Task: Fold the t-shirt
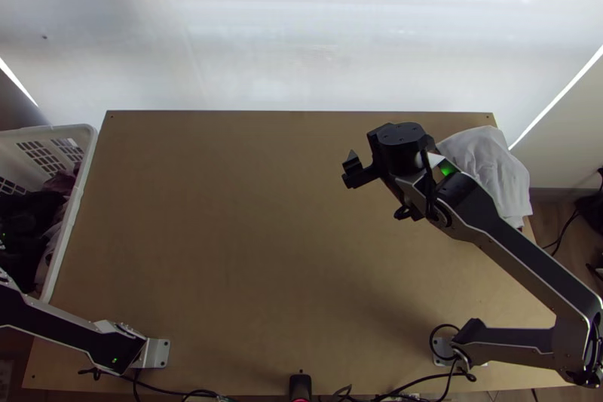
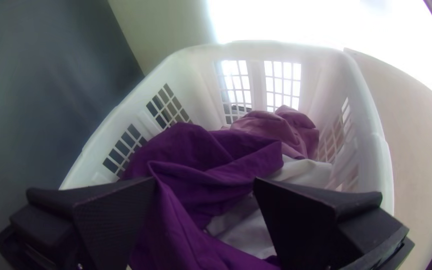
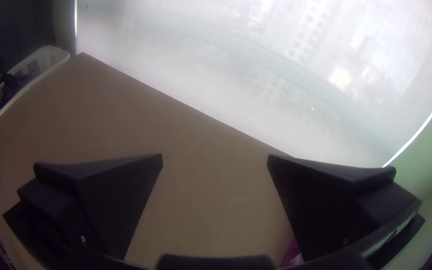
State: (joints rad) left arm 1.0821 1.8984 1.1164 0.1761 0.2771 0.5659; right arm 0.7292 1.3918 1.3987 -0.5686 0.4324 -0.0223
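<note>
- Left gripper point(image 1: 30, 213) hangs over the basket point(image 2: 371, 110), fingers wide apart.
- Inside, purple cloth point(image 2: 201, 150), pink cloth point(image 2: 281, 127) and white cloth point(image 2: 301, 172) lie bunched.
- Right gripper point(image 1: 381, 157) hovers above the table point(image 1: 226, 236), fingers wide too.
- Rumpled pale cloth point(image 1: 486, 164) lies at the far right corner; which piece is the t-shirt, I can't tell.

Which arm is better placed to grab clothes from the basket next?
Probably the left: the left pincer is open at the basket, facing the purple cloth. The right pincer hangs over the table, away from the basket.
</note>
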